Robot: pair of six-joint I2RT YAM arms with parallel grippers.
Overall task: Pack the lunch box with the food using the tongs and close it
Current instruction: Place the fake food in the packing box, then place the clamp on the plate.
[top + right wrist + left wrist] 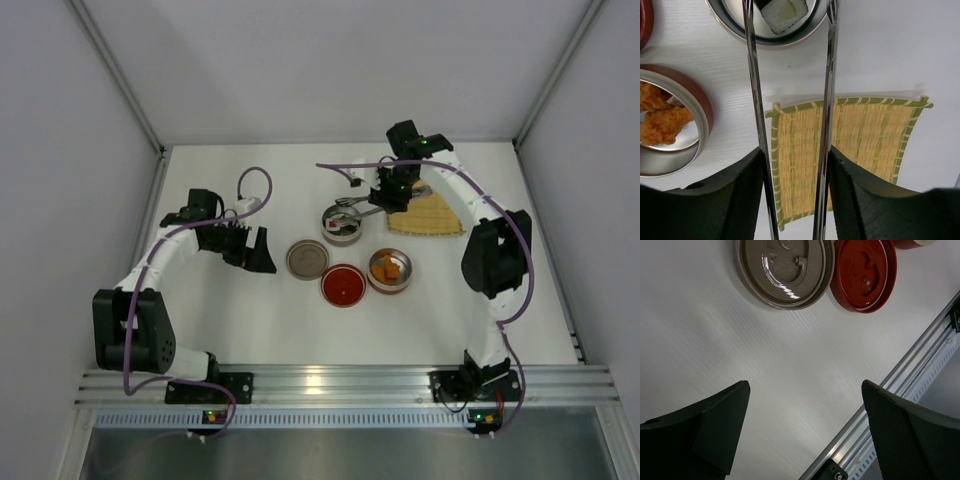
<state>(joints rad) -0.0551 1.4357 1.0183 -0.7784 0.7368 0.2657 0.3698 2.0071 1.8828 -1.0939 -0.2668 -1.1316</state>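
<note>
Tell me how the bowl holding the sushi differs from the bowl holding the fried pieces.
The sushi bowl is plain silver outside; the fried-piece bowl has a red-brown outer wall. The tongs reach over the sushi bowl; nothing hangs over the fried-piece bowl. The sushi bowl sits farther back than the fried-piece bowl. Both are round, metal-lined and lidless.

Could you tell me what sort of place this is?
Likely a lab robot cell, not a kitchen: plain white walls enclose the table, and an aluminium rail lines its near edge.

2 tins (408,272); 2 lids (307,259); 1 mat (437,215); 1 tongs (754,75); 2 fried pcs (665,125); maybe 2 rolls (785,11)
</note>
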